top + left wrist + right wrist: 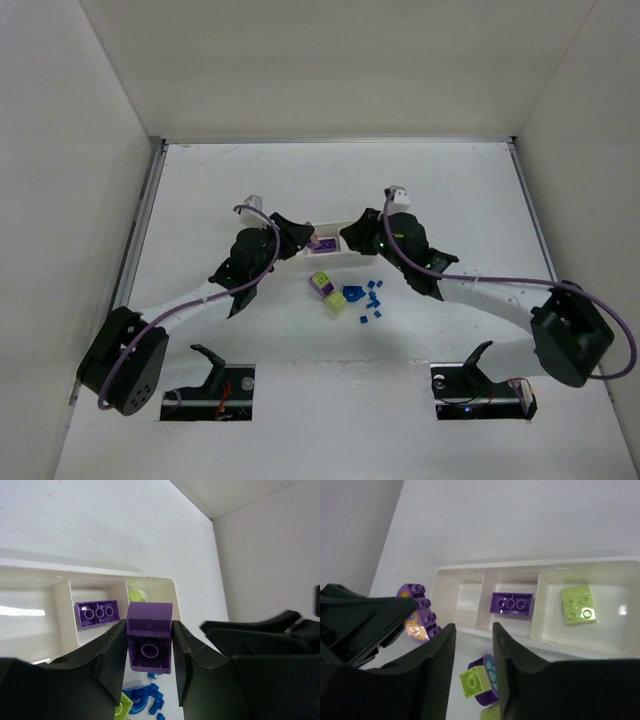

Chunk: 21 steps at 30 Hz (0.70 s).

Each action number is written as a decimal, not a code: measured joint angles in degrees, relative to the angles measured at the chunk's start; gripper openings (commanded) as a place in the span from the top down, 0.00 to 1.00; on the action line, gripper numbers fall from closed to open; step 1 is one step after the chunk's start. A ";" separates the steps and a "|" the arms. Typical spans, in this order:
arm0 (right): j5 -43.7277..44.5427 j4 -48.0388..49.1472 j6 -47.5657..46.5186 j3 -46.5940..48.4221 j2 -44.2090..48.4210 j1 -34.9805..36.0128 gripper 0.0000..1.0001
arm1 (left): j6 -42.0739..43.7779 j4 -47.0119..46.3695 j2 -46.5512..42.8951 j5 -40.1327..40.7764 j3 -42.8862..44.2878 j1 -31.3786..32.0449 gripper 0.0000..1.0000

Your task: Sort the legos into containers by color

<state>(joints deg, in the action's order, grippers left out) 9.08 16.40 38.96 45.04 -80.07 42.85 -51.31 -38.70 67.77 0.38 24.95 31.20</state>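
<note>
My left hand (149, 647) clamps a purple brick (150, 622) at the lower centre of its wrist view, just short of the tray (65, 615). I'd carry it over the middle compartment, beside the flat purple piece (97, 614), and release low. My right hand (472, 645) hangs parted and empty.

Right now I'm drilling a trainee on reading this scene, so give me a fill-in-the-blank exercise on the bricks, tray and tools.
1. The brick in the left tool is ___.
2. The tray has ___ compartments.
3. The blue bricks lie on the ___.
4. The right tool holds ___.

Missing words: purple; three; table; nothing.
</note>
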 measured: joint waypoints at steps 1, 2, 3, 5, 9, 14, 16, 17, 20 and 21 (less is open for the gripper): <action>0.42 0.28 0.00 -1.33 1.88 0.07 0.65 | 1.16 0.50 1.14 0.98 1.11 0.79 0.77; 1.01 0.44 -0.02 -2.91 3.80 0.17 0.66 | 2.36 1.20 2.29 1.97 2.27 1.60 0.77; 1.55 0.44 0.02 -4.66 5.70 0.37 0.66 | 3.61 1.95 3.45 2.97 3.48 2.38 0.77; 2.54 0.42 0.04 -7.78 8.85 1.03 0.64 | 6.14 3.28 5.49 4.87 5.64 3.78 0.76; 4.70 -0.59 0.24 -13.92 14.73 4.52 0.54 | 11.15 5.62 8.55 9.53 8.76 6.19 0.75; 6.23 -4.22 -0.35 -16.37 18.23 10.80 0.45 | 15.41 7.69 12.72 13.14 11.41 7.52 0.74; 7.58 -5.84 -0.70 -16.39 18.69 13.42 0.40 | 16.39 8.24 14.71 13.97 12.13 7.72 0.74; 8.17 -6.49 -0.79 -16.44 18.84 14.71 0.37 | 16.83 8.46 15.54 14.34 12.35 7.80 0.73; 10.08 -7.89 -1.27 -16.74 18.99 18.49 0.29 | 17.90 9.09 17.11 15.30 12.68 8.02 0.64; 10.58 -8.39 -1.49 -16.85 18.99 19.56 0.26 | 18.18 9.25 17.44 15.58 12.79 8.17 0.60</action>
<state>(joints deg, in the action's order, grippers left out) 19.66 8.01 37.47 28.18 -61.08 62.41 -33.12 -29.45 85.21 15.97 37.74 39.38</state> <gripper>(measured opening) 0.701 0.350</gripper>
